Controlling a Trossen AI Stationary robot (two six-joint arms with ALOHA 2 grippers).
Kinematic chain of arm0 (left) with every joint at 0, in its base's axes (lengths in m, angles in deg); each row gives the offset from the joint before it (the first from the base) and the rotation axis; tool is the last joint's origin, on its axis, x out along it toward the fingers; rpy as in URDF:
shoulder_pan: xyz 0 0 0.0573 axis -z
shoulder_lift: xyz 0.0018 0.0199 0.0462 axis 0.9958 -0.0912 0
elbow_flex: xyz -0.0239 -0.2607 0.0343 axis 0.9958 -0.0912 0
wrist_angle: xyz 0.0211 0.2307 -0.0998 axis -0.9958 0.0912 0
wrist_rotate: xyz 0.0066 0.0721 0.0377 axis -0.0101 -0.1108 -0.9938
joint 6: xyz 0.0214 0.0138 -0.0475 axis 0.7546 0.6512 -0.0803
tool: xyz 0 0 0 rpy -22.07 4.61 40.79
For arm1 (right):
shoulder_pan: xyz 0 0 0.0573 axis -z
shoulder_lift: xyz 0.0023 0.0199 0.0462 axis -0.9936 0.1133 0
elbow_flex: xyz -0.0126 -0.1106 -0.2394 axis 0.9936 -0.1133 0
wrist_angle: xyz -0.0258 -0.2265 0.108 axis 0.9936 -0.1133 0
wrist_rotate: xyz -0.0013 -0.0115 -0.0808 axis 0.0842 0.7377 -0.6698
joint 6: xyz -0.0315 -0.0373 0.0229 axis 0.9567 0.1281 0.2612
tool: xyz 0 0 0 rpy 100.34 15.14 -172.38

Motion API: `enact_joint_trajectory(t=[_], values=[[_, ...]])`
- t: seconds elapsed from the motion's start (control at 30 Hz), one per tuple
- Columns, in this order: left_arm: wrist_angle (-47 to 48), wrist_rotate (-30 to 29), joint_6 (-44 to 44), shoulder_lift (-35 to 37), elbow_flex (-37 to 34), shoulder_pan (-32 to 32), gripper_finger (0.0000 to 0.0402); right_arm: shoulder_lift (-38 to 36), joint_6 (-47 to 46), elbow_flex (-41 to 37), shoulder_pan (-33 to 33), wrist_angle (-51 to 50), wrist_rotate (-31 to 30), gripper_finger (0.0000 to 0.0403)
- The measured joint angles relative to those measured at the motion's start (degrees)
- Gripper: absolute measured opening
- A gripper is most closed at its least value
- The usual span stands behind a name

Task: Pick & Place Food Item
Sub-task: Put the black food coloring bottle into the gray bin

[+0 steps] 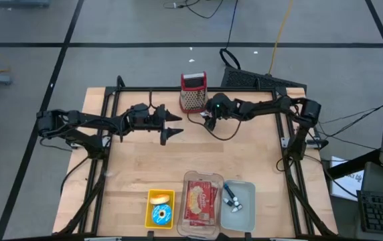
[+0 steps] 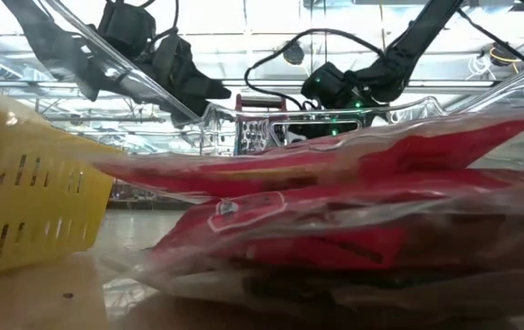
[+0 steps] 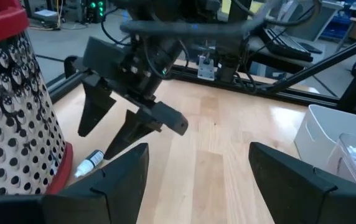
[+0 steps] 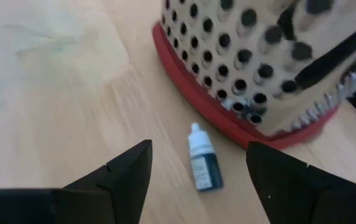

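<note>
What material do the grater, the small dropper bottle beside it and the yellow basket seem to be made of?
Grater: most likely shiny metal, since its punched walls reflect light, with a red rim that looks like plastic.
Bottle: probably plastic, with a white cap and a dark printed label.
Basket: apparently matte yellow moulded plastic, judging by its slotted wall.

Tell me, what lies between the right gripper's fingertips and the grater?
In the right wrist view, only a small dropper bottle lies on the wood between the open right gripper and the grater.
</note>
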Motion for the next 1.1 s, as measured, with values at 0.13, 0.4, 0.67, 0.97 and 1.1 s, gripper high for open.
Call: enact_joint_trajectory(t=[0.13, 0.4, 0.67, 0.97, 1.1], values=[[0.4, 0.0, 0.0, 0.0, 0.0, 0.1, 0.0274, 0.0, -2.0, 0.0, -0.1, -0.9, 0.3, 0.0243], [0.5, 0.0, 0.0, 0.0, 0.0, 0.1, 0.0274, 2.6, -4.8, -0.1, 0.0, -2.9, 0.3, 0.0235], [1.6, 0.0, 0.0, 0.0, 0.0, 0.7, 0.0274, 5.5, -5.5, 0.0, -0.1, -0.2, -1.6, 0.0222], [2.3, 0.0, 0.1, 0.0, 0.0, 1.9, 0.0274, 5.6, -5.3, 0.0, -0.1, 0.3, -1.3, 0.0192], [2.3, 0.0, 0.0, 0.0, 0.0, 1.9, 0.0274, 5.6, -5.5, 0.0, -0.1, 0.5, -1.3, 0.0171]])
